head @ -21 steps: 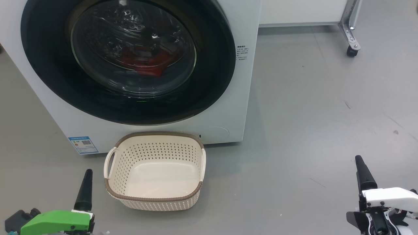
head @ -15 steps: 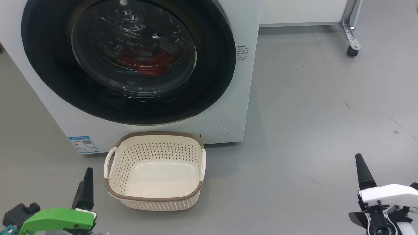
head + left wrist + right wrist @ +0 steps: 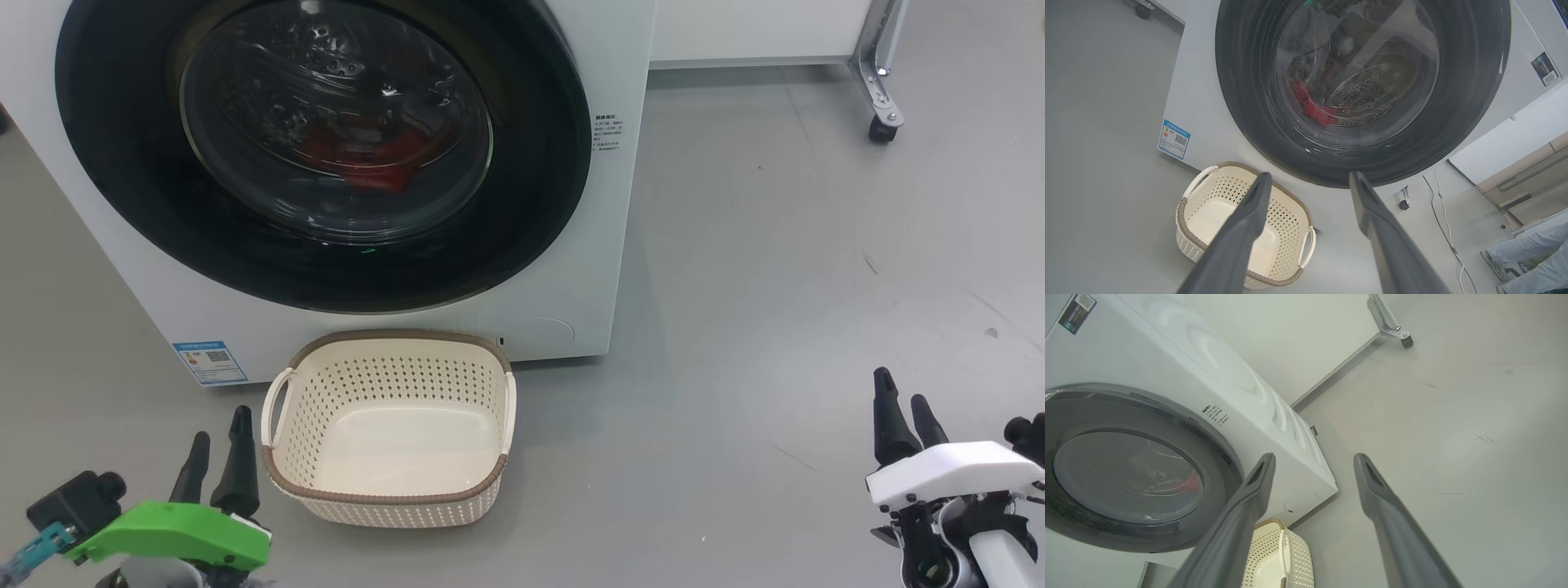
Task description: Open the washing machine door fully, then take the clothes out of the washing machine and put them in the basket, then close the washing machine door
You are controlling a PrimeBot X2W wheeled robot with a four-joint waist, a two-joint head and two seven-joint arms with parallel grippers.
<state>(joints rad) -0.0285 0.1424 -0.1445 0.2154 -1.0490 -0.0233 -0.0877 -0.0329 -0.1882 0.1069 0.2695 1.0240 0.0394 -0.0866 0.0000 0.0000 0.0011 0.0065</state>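
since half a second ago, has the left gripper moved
Yes. The left gripper has edged right in the head view, closer to the basket, which has not shifted.

I see grey floor (image 3: 775, 286), castor leg (image 3: 875, 94) upper right; left wrist view lower right: cable (image 3: 1443, 228), person's leg (image 3: 1531, 249).

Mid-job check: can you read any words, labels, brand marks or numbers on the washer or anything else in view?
Nothing can be read clearly.
The blue label, lower left on the washing machine front: QR code and fine print, too small to read.
The printed text block, just right of the washing machine door: too small to read.
The dark sticker on the machine's white casing: QR code, print blurred.
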